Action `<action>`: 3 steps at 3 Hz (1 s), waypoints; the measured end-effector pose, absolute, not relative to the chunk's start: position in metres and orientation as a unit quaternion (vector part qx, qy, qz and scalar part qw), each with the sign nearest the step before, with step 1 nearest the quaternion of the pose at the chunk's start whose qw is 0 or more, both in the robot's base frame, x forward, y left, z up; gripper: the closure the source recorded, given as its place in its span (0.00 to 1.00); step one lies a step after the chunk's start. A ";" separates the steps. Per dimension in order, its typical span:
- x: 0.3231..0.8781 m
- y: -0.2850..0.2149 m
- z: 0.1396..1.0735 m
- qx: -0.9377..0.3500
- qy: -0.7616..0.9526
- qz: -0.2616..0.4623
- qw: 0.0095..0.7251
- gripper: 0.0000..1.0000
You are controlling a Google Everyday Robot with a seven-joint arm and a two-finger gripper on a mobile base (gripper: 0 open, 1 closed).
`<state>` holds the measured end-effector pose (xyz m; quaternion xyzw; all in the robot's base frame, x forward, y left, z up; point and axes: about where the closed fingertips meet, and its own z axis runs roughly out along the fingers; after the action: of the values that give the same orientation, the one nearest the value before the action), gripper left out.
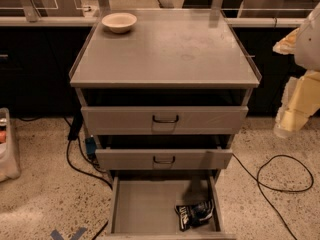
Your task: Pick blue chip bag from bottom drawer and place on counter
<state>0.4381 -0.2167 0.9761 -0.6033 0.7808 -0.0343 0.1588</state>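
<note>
A pale bin stands on the speckled floor at far left, with a dark cable trailing toward the grey cabinet. A cream bowl sits at the back-left corner of the counter. Below the counter, the 2 upper drawers are each pulled out a little, handles facing the camera. The bottom drawer is pulled out furthest, its grey floor exposed.

The blue chip bag lies crumpled in the drawer's front-right corner, near the right wall and close to the front edge. Its long axis runs roughly left to right, the right end tipped slightly toward the back of the drawer, and white lettering shows at its left end.

The robot's 1 gripper hangs at the right edge of the scene, outside the cabinet and well above the top drawer. Whether it is open or closed cannot be told from this view; it appears to hold nothing. The bag lies down and to the left of it, well apart, so the pick appears not yet begun: the reach would likely descend leftward into the drawer, past its right wall. A looped cable lies on the floor beneath.
</note>
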 end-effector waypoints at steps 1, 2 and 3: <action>0.438 -0.217 0.975 -0.603 0.781 -0.034 0.160 0.00; 0.438 -0.221 0.959 -0.598 0.783 -0.035 0.168 0.00; 0.432 -0.227 0.924 -0.592 0.787 -0.021 0.169 0.00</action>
<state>0.4319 -0.2267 0.9244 -0.5923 0.7874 -0.0208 0.1694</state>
